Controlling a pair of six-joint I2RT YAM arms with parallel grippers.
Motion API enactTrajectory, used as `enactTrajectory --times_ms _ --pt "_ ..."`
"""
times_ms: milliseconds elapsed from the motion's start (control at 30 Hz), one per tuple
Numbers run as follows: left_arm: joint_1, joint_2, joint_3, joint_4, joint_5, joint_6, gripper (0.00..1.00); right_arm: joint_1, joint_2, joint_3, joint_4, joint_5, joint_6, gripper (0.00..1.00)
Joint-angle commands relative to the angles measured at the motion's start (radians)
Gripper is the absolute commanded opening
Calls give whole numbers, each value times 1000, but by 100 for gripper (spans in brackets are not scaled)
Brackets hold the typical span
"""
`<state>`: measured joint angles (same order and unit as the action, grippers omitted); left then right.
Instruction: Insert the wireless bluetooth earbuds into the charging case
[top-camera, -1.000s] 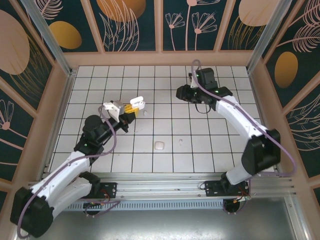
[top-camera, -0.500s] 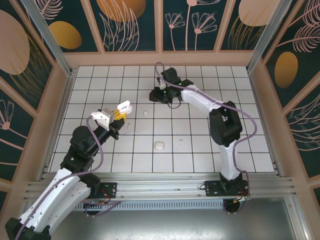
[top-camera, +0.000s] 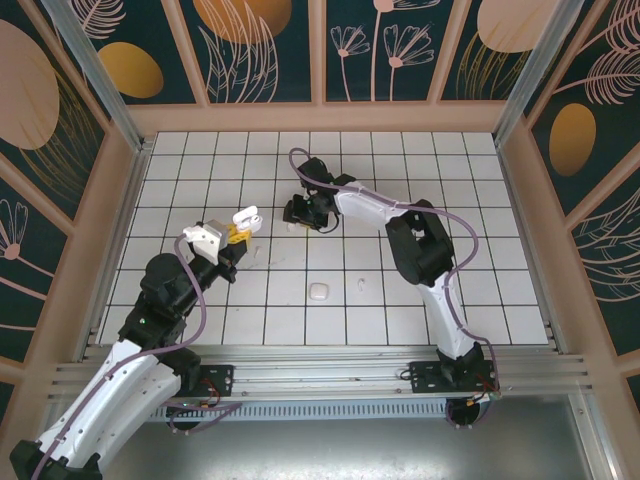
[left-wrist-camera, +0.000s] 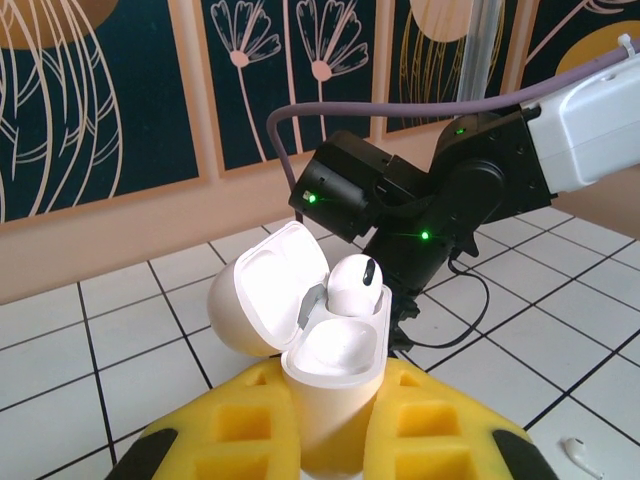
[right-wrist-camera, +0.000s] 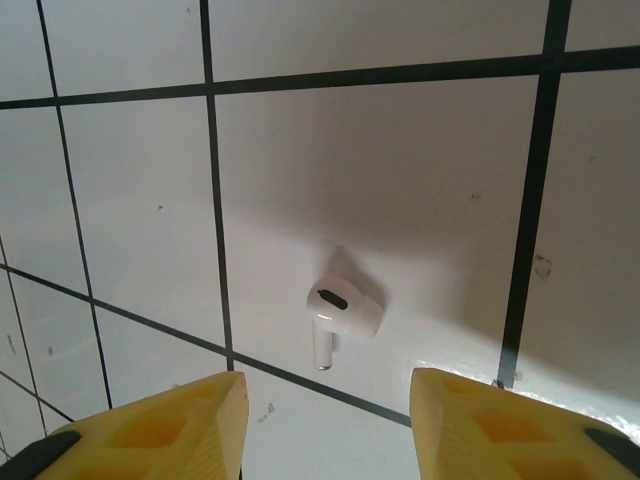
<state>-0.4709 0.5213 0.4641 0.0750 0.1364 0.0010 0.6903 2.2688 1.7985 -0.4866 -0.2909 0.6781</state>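
In the left wrist view, the lower body of the white glossy plastic charging case (left-wrist-camera: 335, 385) is hidden between the yellow foam pads (left-wrist-camera: 250, 435) of the left end effector (left-wrist-camera: 335, 430), and the bottom edge crops the pads. The stem of the small white glossy earbud (left-wrist-camera: 352, 285) seated inside is sunk out of sight. The right wrist view cuts off the yellow fingertips (right-wrist-camera: 500, 425) of the right end effector (right-wrist-camera: 325, 405). From the top camera, the tiny white plastic piece (top-camera: 358, 283) on the white tiled bench (top-camera: 510, 300) is too small to tell its shape.

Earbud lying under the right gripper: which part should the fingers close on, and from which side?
Take the earbud by its rounded head, coming straight down from above. It lies flat on the tile, thin stem pointing back toward the wrist, between the right gripper's open fingers. Closing across the head's width looks likelier to hold than pinching the slim stem.
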Motion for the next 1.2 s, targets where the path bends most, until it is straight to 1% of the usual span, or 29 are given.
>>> enactTrajectory --times_ms 0,233,400,600,867,1167 --pt "5 -18 -14 -6 -12 23 0 17 30 41 -32 24 38 47" --pt "5 -25 -21 1 -1 20 0 36 77 86 -68 63 39 45" --pt "5 -25 -30 10 6 14 0 47 134 178 -158 128 13 46" --pt "5 -27 -34 15 9 10 0 48 160 219 -180 168 4 45" --pt "5 -31 -46 25 8 -1 0 60 211 281 -221 195 -17 40" --pt "5 -35 -57 32 5 -7 0 80 223 306 -274 251 -65 30"
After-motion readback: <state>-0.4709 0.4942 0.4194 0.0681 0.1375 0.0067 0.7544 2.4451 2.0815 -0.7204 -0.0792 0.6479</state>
